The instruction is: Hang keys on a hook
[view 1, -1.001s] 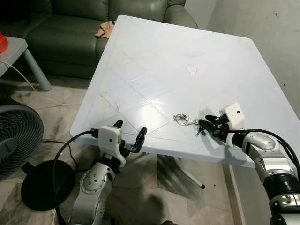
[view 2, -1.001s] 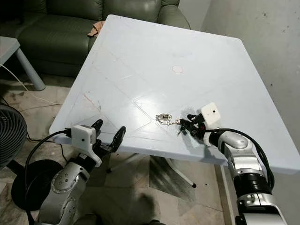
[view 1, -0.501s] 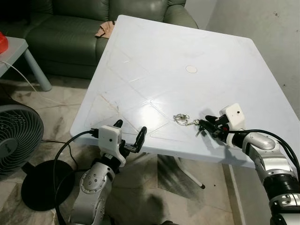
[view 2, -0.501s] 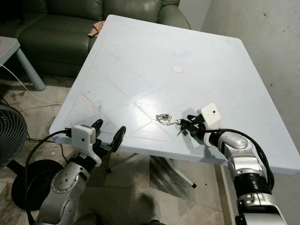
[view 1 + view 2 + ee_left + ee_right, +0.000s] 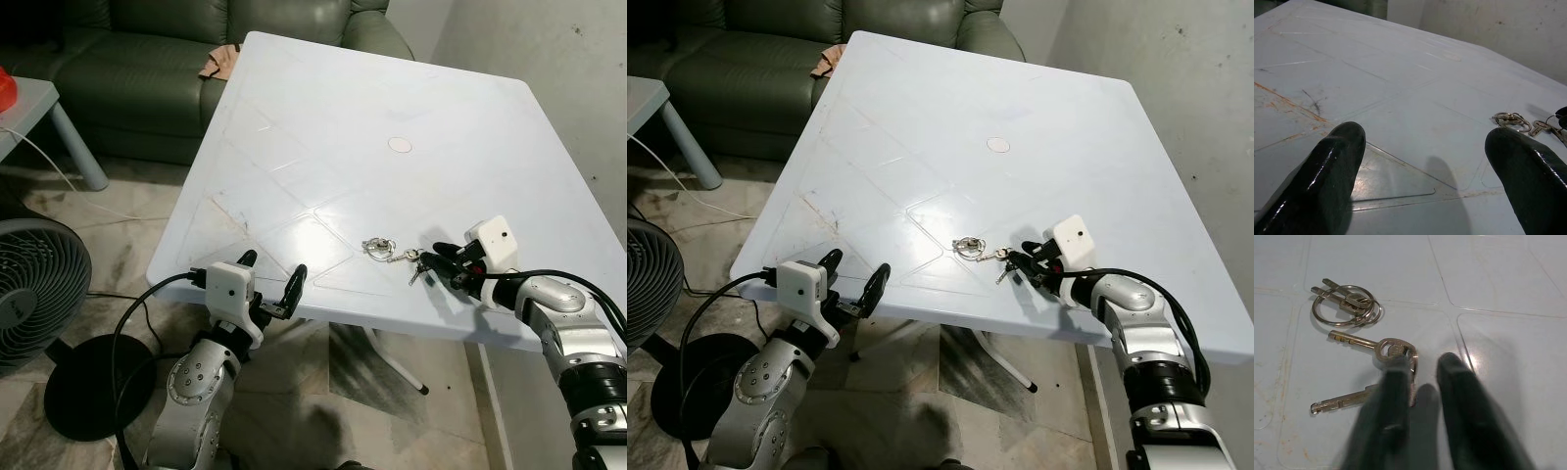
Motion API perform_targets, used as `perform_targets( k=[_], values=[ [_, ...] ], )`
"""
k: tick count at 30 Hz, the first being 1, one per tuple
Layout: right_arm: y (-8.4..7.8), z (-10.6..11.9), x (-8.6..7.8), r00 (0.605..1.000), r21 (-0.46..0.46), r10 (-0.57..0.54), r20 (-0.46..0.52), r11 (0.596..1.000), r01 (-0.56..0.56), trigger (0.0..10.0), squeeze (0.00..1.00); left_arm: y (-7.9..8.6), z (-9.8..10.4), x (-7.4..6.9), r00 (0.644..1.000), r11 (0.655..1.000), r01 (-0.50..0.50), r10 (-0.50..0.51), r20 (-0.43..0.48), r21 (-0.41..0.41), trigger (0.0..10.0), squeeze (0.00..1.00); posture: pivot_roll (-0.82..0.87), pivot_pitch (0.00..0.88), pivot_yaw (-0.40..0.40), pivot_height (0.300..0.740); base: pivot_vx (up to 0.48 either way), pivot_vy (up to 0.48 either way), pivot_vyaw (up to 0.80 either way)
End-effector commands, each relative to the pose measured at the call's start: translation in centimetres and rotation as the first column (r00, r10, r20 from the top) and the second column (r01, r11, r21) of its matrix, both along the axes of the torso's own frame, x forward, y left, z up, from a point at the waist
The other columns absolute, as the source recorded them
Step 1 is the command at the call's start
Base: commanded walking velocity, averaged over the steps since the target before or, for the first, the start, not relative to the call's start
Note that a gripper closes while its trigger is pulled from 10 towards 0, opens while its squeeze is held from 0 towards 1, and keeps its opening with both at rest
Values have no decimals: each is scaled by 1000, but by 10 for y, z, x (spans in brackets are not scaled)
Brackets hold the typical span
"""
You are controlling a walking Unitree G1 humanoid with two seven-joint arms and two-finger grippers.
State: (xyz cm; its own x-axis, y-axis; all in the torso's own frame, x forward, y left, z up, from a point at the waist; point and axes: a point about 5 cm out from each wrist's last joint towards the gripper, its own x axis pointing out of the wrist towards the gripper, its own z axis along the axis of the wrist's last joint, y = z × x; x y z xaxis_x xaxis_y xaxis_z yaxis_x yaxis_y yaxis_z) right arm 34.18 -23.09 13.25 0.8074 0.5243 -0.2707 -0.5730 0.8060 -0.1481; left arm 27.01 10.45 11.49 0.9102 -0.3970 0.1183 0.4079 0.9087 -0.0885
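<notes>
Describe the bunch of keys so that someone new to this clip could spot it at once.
On the white table, look near the front edge on the robot's right. The bunch of keys lies flat just before the right gripper: silver rings and keys, the sole metal thing there.

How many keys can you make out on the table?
4 silver metal keys on the white plastic table: one long key beside the ring, one by the right pincer, two small keys inside the ring. More may be hidden.
</notes>
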Motion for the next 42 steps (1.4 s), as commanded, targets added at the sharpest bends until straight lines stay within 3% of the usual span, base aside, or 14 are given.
perform_targets(
  k=[1, 2, 5, 6, 7, 27, 29, 30, 31, 32, 34, 35, 42],
  values=[
    [-9, 1, -3, 1000, 4, -11, -4, 1000, 11, 0, 0, -4, 2, 0, 1000, 1000, 12, -12, 7, -1, 10000, 0, 44, 169, -128, 711, 0, 0, 0],
    [-9, 0, -3, 1000, -2, -16, -13, 1000, 16, 4275, 0, -4, 2, -1, 1000, 1000, 13, -13, 7, -1, 10000, 0, 42, 169, -128, 711, 0, 0, 0],
    [-8, 0, -4, 1000, 1, 0, -18, 1000, 0, 4627, 0, -4, 2, -1, 1000, 1000, 12, -12, 8, -1, 10000, 0, 42, 169, -128, 711, 0, 0, 0],
    [-8, -1, -4, 1000, 5, 6, -21, 1000, -6, 5686, 0, -4, 2, -1, 1000, 1000, 12, -12, 8, -1, 10000, 0, 42, 169, -128, 711, 0, 0, 0],
    [-7, -1, -4, 1000, 3, 11, -22, 1000, -11, 10000, 0, -4, 2, -1, 1000, 1000, 11, -11, 8, 0, 10000, 0, 44, 172, -129, 711, 0, 0, 0],
    [-1, -5, -3, 999, 18, -3, -51, 1000, 4, 10000, 0, -4, 2, 0, 1000, 1000, 6, -6, 9, -2, 10000, 0, 47, 170, -131, 711, 0, 0, 0],
    [1, -5, -4, 999, 31, 6, -51, 1000, -5, 9529, 0, -4, 3, 0, 1000, 1000, 6, -6, 10, -2, 10000, 0, 47, 170, -131, 711, 0, 0, 0],
    [2, -5, -4, 999, 36, 7, -46, 999, -5, 7725, 0, -4, 3, 0, 1000, 1000, 7, -7, 11, -3, 10000, 0, 47, 170, -131, 711, 0, 0, 0],
    [2, -5, -4, 999, 44, 9, -48, 999, -6, 3686, 0, -4, 3, 0, 1000, 1000, 6, -6, 11, -2, 10000, 0, 47, 170, -131, 711, 0, 0, 0],
    [1, -4, -4, 999, 41, 0, -44, 999, 2, 4863, 0, -4, 3, 0, 1000, 1000, 6, -6, 11, -2, 10000, 0, 47, 170, -131, 711, 0, 0, 0],
    [1, -4, -3, 999, 34, -11, -39, 999, 12, 4863, 0, -3, 3, 0, 1000, 1000, 5, -5, 11, -2, 10000, 0, 47, 170, -131, 711, 0, 0, 0],
    [1, -4, -3, 999, 38, -5, -37, 999, 7, 0, 0, -3, 3, 0, 1000, 1000, 5, -5, 11, -2, 10000, 0, 47, 170, -131, 711, 0, 0, 0],
    [2, 0, -2, 1000, 62, 0, -20, 998, 1, 0, 0, -3, 3, 0, 1000, 1000, 4, -4, 13, -1, 10000, 0, 47, 170, -131, 711, 0, 0, 0]
  ],
)
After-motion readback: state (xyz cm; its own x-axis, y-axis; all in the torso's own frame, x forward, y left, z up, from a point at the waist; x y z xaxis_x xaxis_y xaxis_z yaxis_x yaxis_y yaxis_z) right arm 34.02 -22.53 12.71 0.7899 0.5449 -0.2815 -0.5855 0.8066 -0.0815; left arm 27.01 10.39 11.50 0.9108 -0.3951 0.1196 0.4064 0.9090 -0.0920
